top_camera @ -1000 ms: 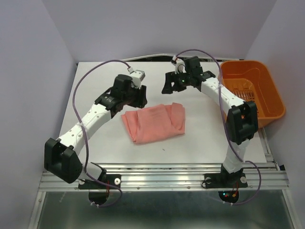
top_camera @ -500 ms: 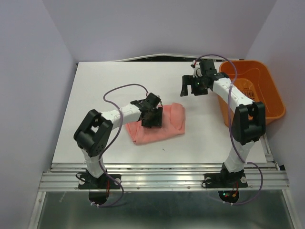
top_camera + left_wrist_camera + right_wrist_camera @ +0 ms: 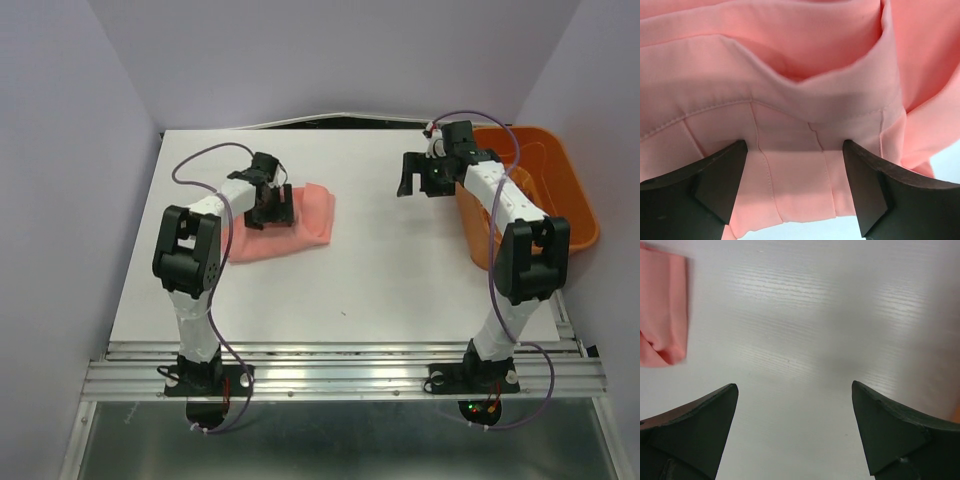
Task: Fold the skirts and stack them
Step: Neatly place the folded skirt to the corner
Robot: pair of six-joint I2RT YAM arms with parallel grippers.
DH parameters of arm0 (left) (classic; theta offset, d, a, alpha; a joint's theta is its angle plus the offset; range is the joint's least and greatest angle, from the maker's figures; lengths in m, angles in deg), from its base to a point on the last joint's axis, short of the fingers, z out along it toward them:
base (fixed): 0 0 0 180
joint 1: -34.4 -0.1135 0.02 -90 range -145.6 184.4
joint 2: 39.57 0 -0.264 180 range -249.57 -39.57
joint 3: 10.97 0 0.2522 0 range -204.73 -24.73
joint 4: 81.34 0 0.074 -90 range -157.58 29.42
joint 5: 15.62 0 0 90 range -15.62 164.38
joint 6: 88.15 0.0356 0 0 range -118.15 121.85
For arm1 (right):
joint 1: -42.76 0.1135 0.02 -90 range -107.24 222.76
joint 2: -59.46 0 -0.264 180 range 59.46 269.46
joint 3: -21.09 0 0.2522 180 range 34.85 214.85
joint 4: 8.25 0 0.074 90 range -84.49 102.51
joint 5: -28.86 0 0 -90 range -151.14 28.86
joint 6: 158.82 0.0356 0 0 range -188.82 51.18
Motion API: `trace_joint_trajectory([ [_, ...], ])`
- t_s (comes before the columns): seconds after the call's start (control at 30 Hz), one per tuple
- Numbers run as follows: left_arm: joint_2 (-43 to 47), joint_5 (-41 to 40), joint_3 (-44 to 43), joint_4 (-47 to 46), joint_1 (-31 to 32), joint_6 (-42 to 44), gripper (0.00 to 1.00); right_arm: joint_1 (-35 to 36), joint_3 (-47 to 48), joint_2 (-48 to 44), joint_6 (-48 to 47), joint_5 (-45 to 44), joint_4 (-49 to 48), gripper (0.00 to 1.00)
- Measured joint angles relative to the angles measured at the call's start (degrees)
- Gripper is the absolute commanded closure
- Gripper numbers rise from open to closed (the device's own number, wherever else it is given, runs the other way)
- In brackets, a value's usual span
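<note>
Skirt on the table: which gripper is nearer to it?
Left. The left gripper sits on the skirt, jaws open; the right gripper hangs over bare table off to its right, near the basket.

You have bright, even light. Ahead of your right gripper (image 3: 794, 385) the table (image 3: 815, 315) shows soft glare bands; just ahead of your left gripper (image 3: 794, 145) the skirt (image 3: 790, 60) has mild fold shadows.
</note>
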Motion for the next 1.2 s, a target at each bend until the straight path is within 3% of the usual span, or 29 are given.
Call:
trace_joint_trajectory([
  [0.23,-9.6,-6.2,-14.6,8.7,-9.7,13.9,0.06,0.1,0.0,0.0,-0.9,0.2,1.3,0.00],
  [0.43,-9.1,-7.3,-14.4,9.7,-16.7,25.7,0.04,0.1,0.0,0.0,-1.7,0.2,2.5,0.00],
  [0.53,-5.8,-7.9,-9.4,9.0,-20.5,30.2,0.05,0.1,0.0,0.0,-1.9,0.3,2.7,0.00],
  [0.8,11.0,-9.7,13.8,6.2,-26.7,37.5,0.05,0.1,0.0,0.0,-2.0,1.1,3.4,0.00],
  [1.03,18.9,-8.5,23.1,5.2,-31.2,39.5,0.13,0.1,0.0,0.0,-2.0,1.3,3.8,0.00],
  [1.2,20.1,-5.2,24.2,6.6,-33.4,39.6,0.17,0.1,0.0,-0.5,-2.0,1.3,3.9,0.00],
])
